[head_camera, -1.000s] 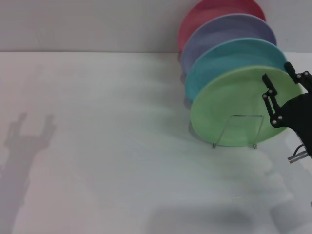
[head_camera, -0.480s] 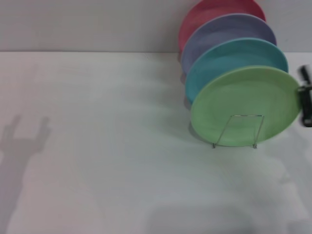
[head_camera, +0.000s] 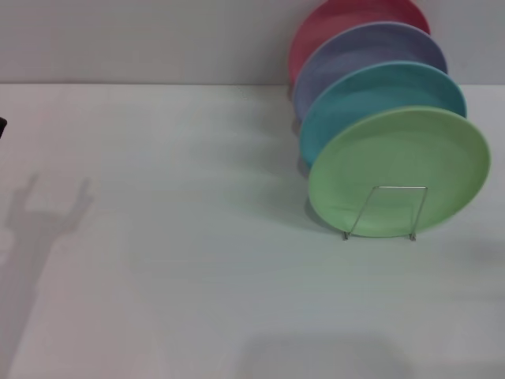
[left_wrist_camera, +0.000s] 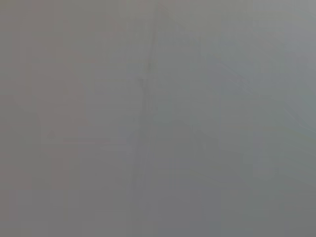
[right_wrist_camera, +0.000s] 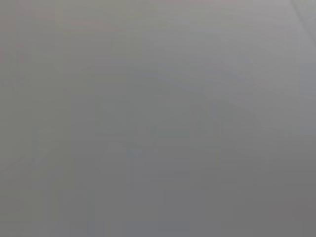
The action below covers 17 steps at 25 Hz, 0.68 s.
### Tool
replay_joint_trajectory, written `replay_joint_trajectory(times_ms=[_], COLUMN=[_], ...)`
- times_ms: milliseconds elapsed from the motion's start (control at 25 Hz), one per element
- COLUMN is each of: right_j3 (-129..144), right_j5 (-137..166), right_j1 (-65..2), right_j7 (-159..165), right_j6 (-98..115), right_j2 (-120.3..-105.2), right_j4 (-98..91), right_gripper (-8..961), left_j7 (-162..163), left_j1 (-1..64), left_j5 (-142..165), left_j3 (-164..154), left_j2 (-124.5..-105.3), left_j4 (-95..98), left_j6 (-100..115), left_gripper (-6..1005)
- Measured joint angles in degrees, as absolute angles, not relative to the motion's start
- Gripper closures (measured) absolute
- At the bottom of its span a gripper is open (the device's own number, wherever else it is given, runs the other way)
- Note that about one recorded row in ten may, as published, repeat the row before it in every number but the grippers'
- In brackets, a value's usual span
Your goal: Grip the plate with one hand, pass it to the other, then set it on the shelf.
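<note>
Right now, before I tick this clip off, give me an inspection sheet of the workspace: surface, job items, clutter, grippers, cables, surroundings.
Surface: white table, bare apart from the rack; a forked shadow falls on its left side.
Job's things: light green plate stands on edge at the front of the wire rack, unheld.
Clutter: turquoise plate, lavender plate and pink plate stand in a row behind it.
Grippers: neither is visible in the head view; only a dark sliver at the left edge, which I cannot identify. Both wrist views show only blank grey.
Cables: nothing seen.
Surroundings: plain grey wall behind the table.
</note>
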<state>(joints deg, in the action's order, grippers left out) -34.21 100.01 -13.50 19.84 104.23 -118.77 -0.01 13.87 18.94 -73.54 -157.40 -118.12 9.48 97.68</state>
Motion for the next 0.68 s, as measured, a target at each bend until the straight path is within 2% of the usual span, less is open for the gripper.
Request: replay_joint_trajectory(times_ms=[320,560,680], right_j3=[-36.01,-36.98,-37.0], right_j5=[97.04,94.95,94.91], right_j1=[-16.51,-17.28,-17.26], right_j7=[27.77,27.78,27.73], right_j6=[99.44,99.02,98.85], right_j2=[-118.65,-118.64,-118.86], right_j4=[-7.01,-7.11,-6.99], right_gripper=[389,268,268], left_j7=[9.56,9.35,9.3], left_j1=[20.8,22.14,22.8], left_j5=[-73.88,-73.74,-73.6], left_j3=[-151.23,-148.84,-148.91], left_j2=[-118.42,-118.44,-118.36], left_j4=[10.97,11.05,10.98], left_j6=[93.97,87.6,85.7], left_gripper=[149,153,153])
